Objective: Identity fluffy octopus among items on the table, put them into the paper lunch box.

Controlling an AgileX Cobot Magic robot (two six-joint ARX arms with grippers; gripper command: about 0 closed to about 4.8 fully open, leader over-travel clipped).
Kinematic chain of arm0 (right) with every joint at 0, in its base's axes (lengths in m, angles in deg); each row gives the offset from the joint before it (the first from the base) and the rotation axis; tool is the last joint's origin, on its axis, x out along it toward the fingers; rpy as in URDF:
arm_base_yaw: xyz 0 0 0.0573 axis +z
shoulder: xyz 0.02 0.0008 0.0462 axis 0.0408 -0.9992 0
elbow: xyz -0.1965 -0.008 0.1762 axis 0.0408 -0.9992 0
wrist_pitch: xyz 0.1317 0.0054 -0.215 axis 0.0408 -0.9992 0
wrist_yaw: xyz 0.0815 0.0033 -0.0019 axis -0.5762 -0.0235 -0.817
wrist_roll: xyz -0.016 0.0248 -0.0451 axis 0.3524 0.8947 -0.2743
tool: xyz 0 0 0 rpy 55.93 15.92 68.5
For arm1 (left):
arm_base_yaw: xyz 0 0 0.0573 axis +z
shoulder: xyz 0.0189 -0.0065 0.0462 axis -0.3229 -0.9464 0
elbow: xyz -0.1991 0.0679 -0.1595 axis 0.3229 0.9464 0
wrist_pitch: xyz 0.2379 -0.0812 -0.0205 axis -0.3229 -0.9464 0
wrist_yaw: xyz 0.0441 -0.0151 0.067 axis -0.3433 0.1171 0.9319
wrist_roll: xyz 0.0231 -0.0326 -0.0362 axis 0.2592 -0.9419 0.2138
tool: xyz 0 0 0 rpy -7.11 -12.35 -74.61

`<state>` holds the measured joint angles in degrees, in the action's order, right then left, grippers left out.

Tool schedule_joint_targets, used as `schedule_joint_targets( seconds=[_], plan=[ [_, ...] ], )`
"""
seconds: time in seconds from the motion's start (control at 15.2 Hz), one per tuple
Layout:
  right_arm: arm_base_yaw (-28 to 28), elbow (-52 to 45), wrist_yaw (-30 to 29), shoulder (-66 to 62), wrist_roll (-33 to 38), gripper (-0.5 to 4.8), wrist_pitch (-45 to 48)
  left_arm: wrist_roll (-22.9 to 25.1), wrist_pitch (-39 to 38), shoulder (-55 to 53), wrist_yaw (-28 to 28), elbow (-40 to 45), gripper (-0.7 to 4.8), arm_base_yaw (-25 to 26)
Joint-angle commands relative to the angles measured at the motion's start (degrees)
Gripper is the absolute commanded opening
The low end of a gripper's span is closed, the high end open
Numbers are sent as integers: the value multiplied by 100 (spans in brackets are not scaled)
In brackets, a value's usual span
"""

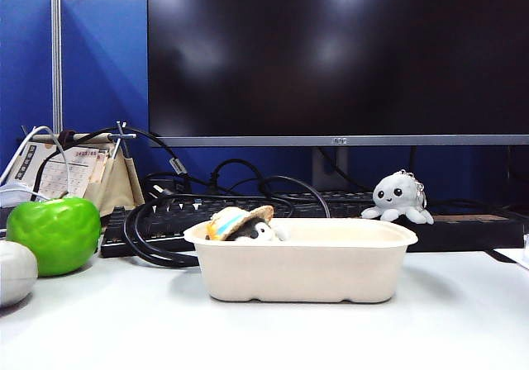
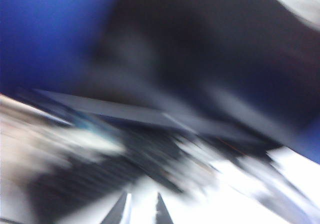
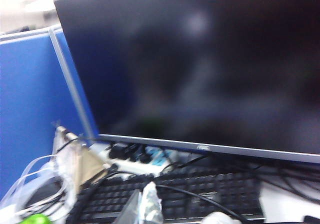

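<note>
From the exterior view we see the paper lunch box (image 1: pixel 302 264) sitting in the middle of the white table (image 1: pixel 264 333). A black-and-white plush with a straw hat (image 1: pixel 241 224) lies inside it, at the box's left end. The fluffy octopus (image 1: pixel 397 198) is outside the box, behind it and to the right, resting on a black bar (image 1: pixel 467 230) under the dark monitor (image 1: pixel 337 56). A green apple (image 1: pixel 54 234) stands well to the left of the box, with a pale round thing (image 1: pixel 15 272) just beside it at the frame edge. A black keyboard (image 1: pixel 240 213) and looped cables (image 1: pixel 165 238) lie behind the box. Neither arm shows in this view.

In the left wrist view everything is smeared with blur. We make out the left gripper (image 2: pixel 141 211) at the frame edge, two dark fingertips standing slightly apart with white table between them; the jaws are nearly shut and hold nothing.

In the right wrist view we see the monitor (image 3: pixel 200 64), the keyboard (image 3: pixel 180 194) and a blue partition (image 3: pixel 30 109). The right gripper (image 3: pixel 142 204) shows as pale fingertips pressed close together, clenched with nothing between them.
</note>
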<state>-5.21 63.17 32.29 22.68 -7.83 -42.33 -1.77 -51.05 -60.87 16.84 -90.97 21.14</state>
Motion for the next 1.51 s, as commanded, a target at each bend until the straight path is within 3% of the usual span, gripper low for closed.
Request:
schedule_joint_targets(
  seconds=[0.07, 0.2, 0.39, 0.53, 0.79, 1.05, 1.32, 1.51],
  plan=[
    [7, 944, -297, -929, -363, 0, -1088, -275, -39, -885, -1692, -168, 67, -120],
    [9, 1399, -297, -1600, -800, 0, -2100, -245, -133, -1185, -1818, -164, 67, -428],
    [9, 1460, -387, -2280, -901, -1, -2302, 101, -155, -1239, -1513, -164, 67, -994],
    [9, 1460, -688, -2494, -898, -1, -2302, 361, -376, -1250, -968, -164, 67, -1237],
    [9, 1458, -669, -2588, -896, -1, -2321, 1198, -1517, -1281, 221, -162, 68, -1268],
    [24, 1458, -704, -2638, -874, -1, -2275, 1263, -1644, -1281, -52, -160, 68, -1370],
    [780, 1460, -682, -3388, -874, -1, -2041, 1263, -1453, -1279, -151, -162, 68, -2133],
    [1401, 1460, -682, -4061, -879, -1, -1373, 1241, -1073, -1281, -350, -162, 68, -2474]
  ],
)
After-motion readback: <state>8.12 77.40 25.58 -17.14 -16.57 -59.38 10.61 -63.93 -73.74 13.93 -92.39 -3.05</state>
